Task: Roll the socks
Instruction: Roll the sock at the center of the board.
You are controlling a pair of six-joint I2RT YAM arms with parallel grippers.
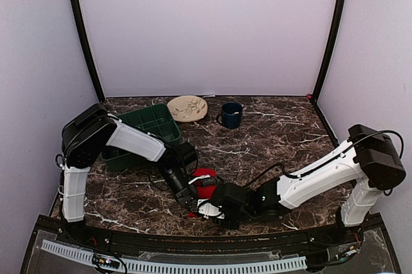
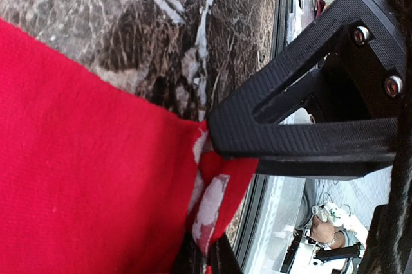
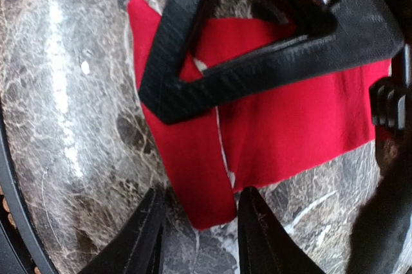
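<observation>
Left fingers pinched the trimmed end of the soft, floppy socks while right fingers stood spread astride a loose edge, likely the best hold.

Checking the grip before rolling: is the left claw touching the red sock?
Touching. In the left wrist view the left claw is shut on the red sock, pinching its white-patterned end.

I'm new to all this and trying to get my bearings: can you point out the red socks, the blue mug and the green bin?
red socks (image 1: pixel 205 173): top view, on the visible red fabric.
blue mug (image 1: pixel 232 118): top view, on its outer wall.
green bin (image 1: pixel 151 125): top view, on its bare inside.
</observation>
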